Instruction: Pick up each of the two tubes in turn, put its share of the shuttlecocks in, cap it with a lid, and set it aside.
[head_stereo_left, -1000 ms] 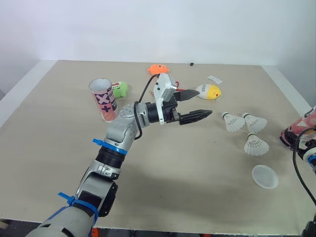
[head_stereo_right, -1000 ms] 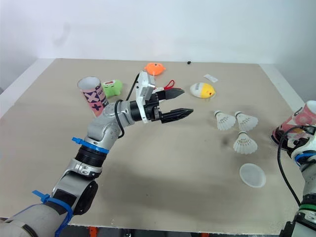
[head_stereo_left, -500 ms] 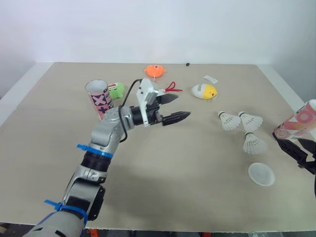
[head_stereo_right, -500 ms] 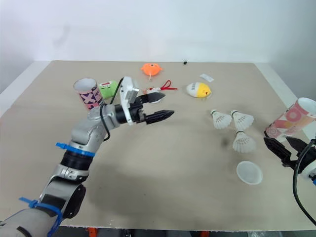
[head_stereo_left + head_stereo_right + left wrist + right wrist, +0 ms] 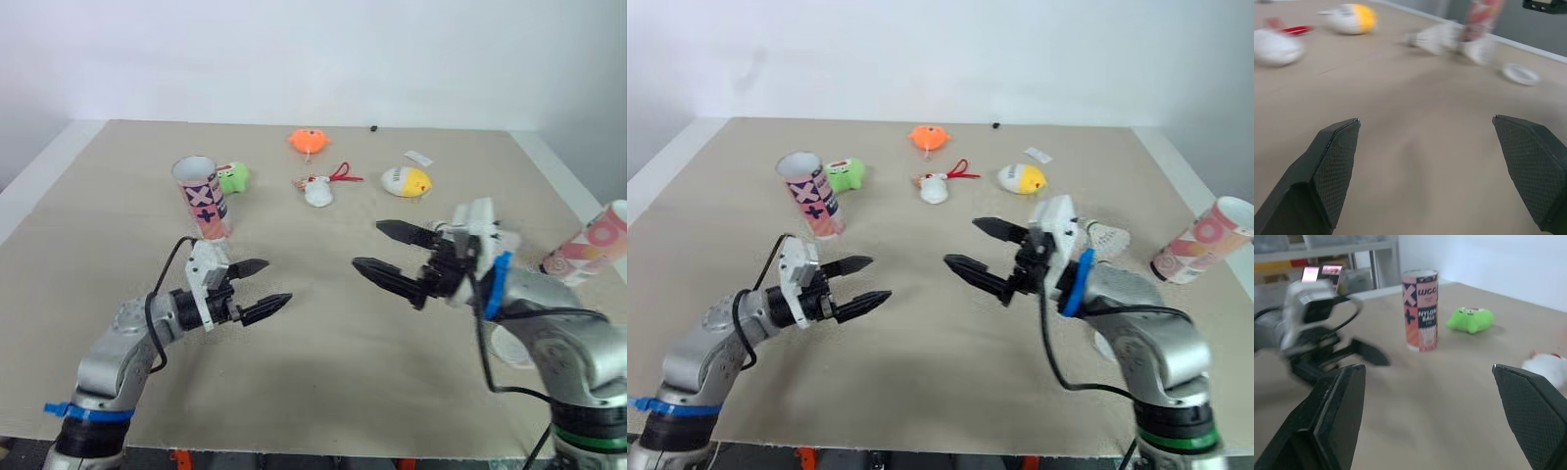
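- Left gripper (image 5: 277, 281) and right gripper (image 5: 367, 245): both spread open, empty, facing each other above the table (image 5: 323, 392).
- Left tube (image 5: 203, 198): upright, behind the left gripper and apart from it.
- Right tube (image 5: 1200, 240): at the table's right edge, well apart from the right gripper.
- Shuttlecocks (image 5: 1107, 235): mostly hidden behind the right arm.
- Both tubes: pink, patterned; only the left one open-topped.

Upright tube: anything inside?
The upright tube is uncapped and nothing sticks out above its rim. Its own wall hides the inside lower down, so I cannot tell if it is empty.
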`<action>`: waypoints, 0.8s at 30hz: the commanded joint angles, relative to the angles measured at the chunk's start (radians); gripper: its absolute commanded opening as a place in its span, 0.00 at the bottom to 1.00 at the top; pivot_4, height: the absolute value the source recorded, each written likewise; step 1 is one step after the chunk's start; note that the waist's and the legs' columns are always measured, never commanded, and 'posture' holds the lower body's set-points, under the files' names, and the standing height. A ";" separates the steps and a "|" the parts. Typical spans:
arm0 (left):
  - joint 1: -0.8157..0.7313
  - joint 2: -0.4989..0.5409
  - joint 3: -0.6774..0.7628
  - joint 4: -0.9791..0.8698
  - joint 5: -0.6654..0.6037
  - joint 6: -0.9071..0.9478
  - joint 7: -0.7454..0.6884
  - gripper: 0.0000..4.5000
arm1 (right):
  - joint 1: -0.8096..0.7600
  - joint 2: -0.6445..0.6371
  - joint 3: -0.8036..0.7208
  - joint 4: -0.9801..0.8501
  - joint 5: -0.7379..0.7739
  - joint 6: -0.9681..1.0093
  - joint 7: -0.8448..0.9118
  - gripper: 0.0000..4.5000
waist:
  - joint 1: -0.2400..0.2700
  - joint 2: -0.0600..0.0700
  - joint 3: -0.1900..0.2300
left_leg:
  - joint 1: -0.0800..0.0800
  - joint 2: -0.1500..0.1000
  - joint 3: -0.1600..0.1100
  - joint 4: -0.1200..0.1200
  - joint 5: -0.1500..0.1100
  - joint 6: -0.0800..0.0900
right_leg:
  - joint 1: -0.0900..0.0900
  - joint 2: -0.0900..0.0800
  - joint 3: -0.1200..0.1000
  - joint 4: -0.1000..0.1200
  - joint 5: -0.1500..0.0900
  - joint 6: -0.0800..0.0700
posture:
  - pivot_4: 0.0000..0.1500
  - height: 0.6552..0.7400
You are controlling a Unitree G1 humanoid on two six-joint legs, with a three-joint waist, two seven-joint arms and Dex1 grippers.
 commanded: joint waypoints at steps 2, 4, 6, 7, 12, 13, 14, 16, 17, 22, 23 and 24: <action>0.080 -0.055 0.093 -0.085 -0.003 -0.062 0.138 1.00 | -0.043 0.056 0.060 0.056 -0.065 -0.054 -0.020 0.98 | 0.004 -0.001 0.000 | -0.001 -0.002 0.001 0.000 0.000 0.001 | 0.000 -0.003 -0.001 0.000 -0.001 0.001 | 1.00 1.00; 0.126 -0.084 0.121 -0.106 0.016 -0.093 0.200 1.00 | -0.066 0.089 0.077 0.090 -0.084 -0.067 -0.030 0.98 | 0.004 -0.001 0.000 | -0.001 -0.002 0.002 0.000 -0.001 0.001 | -0.001 -0.005 -0.002 0.000 -0.001 0.001 | 1.00 1.00; 0.154 -0.109 0.133 -0.100 0.064 -0.140 0.266 1.00 | -0.088 0.121 0.085 0.126 -0.107 -0.081 -0.052 0.98 | 0.004 -0.002 0.000 | -0.001 -0.002 0.002 0.000 -0.001 0.001 | -0.001 -0.005 -0.003 0.000 0.000 0.000 | 1.00 1.00; 0.157 -0.109 0.125 -0.087 0.098 -0.158 0.289 1.00 | -0.094 0.133 0.087 0.134 -0.115 -0.086 -0.060 0.98 | 0.004 -0.002 0.000 | -0.001 -0.002 0.002 0.000 -0.001 0.001 | -0.001 -0.005 -0.003 0.000 0.000 0.000 | 1.00 1.00; 0.107 -0.108 0.088 -0.006 0.169 -0.213 0.327 1.00 | -0.084 0.162 0.092 0.117 -0.131 -0.095 -0.074 0.98 | 0.004 -0.002 0.000 | 0.000 0.000 0.003 0.000 0.000 0.000 | -0.001 -0.003 -0.005 0.000 0.002 -0.003 | 1.00 1.00; 0.083 -0.108 0.092 0.023 0.177 -0.217 0.339 1.00 | -0.075 0.165 0.092 0.106 -0.134 -0.098 -0.079 0.98 | 0.004 -0.002 0.000 | 0.000 -0.001 0.003 0.000 0.000 0.000 | -0.001 -0.003 -0.005 0.000 0.002 -0.003 | 1.00 1.00; 0.067 -0.109 0.097 0.044 0.183 -0.220 0.350 1.00 | -0.068 0.167 0.091 0.099 -0.136 -0.099 -0.084 0.98 | 0.004 -0.002 -0.001 | 0.000 -0.001 0.003 0.000 0.000 0.000 | 0.000 -0.003 -0.005 0.000 0.002 -0.003 | 1.00 1.00; 0.028 -0.112 0.116 0.100 0.197 -0.228 0.390 1.00 | -0.055 0.169 0.083 0.086 -0.139 -0.099 -0.095 0.98 | 0.004 -0.003 -0.001 | 0.000 0.000 0.003 0.000 0.000 0.000 | 0.000 -0.002 -0.006 0.000 0.002 -0.003 | 1.00 1.00; 0.008 -0.112 0.126 0.129 0.203 -0.231 0.409 1.00 | -0.049 0.169 0.078 0.079 -0.138 -0.098 -0.100 0.98 | 0.004 -0.003 -0.001 | 0.000 0.000 0.003 0.000 0.000 0.000 | 0.000 -0.002 -0.006 0.000 0.002 -0.003 | 1.00 1.00; -0.090 -0.111 0.152 0.258 0.215 -0.236 0.471 1.00 | -0.020 0.163 0.055 0.040 -0.132 -0.092 -0.131 0.98 | 0.004 -0.003 -0.001 | -0.001 -0.001 0.003 0.000 0.000 0.000 | -0.001 -0.001 -0.006 0.000 0.003 0.001 | 1.00 1.00; -0.100 -0.111 0.149 0.272 0.215 -0.237 0.470 1.00 | -0.016 0.162 0.052 0.035 -0.133 -0.091 -0.136 0.98 | 0.003 -0.003 -0.001 | -0.001 -0.001 0.003 0.000 0.000 0.000 | -0.001 -0.001 -0.006 0.000 0.003 0.001 | 1.00 1.00; -0.115 -0.115 0.145 0.291 0.216 -0.237 0.474 1.00 | -0.009 0.160 0.048 0.026 -0.132 -0.087 -0.142 0.98 | 0.004 -0.003 -0.001 | -0.001 -0.001 0.003 -0.001 0.000 0.000 | -0.001 -0.001 -0.007 0.000 0.003 0.001 | 1.00 1.00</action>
